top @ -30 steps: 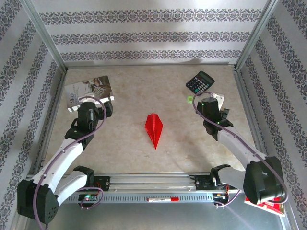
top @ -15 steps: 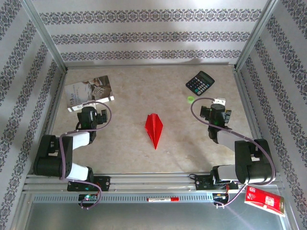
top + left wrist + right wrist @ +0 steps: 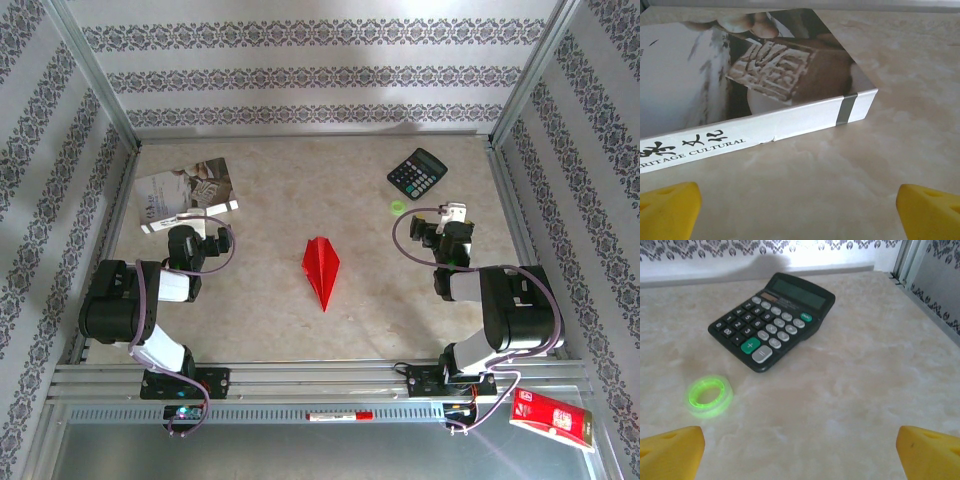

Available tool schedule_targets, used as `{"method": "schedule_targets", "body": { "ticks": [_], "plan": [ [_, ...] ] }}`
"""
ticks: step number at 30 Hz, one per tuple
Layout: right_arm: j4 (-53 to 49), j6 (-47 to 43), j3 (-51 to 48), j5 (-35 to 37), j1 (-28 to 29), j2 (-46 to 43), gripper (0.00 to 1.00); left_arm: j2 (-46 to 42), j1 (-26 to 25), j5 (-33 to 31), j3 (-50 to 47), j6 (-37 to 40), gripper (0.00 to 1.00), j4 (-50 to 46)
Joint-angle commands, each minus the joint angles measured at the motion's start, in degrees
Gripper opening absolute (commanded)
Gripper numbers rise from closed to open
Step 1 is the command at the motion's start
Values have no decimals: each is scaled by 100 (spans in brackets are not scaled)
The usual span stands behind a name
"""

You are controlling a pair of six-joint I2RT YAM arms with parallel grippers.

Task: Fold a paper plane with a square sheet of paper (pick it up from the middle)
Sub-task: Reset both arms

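1. Left gripper (image 3: 799, 212) hangs low over the beige marbled table (image 3: 290, 170), yellow fingertips spread wide and empty. The right gripper (image 3: 800, 452) is the same.
2. Just ahead of the left one lies a grey-white printed booklet (image 3: 740, 75). Ahead of the right sit a green translucent tape ring (image 3: 710, 396) and a black desk calculator (image 3: 772, 320).
3. Between the grippers, well apart from both, rests the slim bright red paper plane (image 3: 321, 268), sharp tip toward the arm bases.
4. Folding looks finished, so what remains is probably only parking the arms, with no grasp needed.
5. A second ago both arms reached further forward. They have since folded back, and the plane has not shifted.
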Motion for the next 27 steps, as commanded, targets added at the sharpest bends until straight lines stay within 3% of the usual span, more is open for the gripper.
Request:
{"method": "schedule_targets", "body": {
  "ticks": [1, 27],
  "plan": [
    [304, -71, -46, -140, 14, -40, 98, 5, 44, 125, -52, 114, 100, 484],
    [301, -293, -19, 288, 298, -18, 98, 13, 44, 368, 48, 211, 100, 299]
  ]
}}
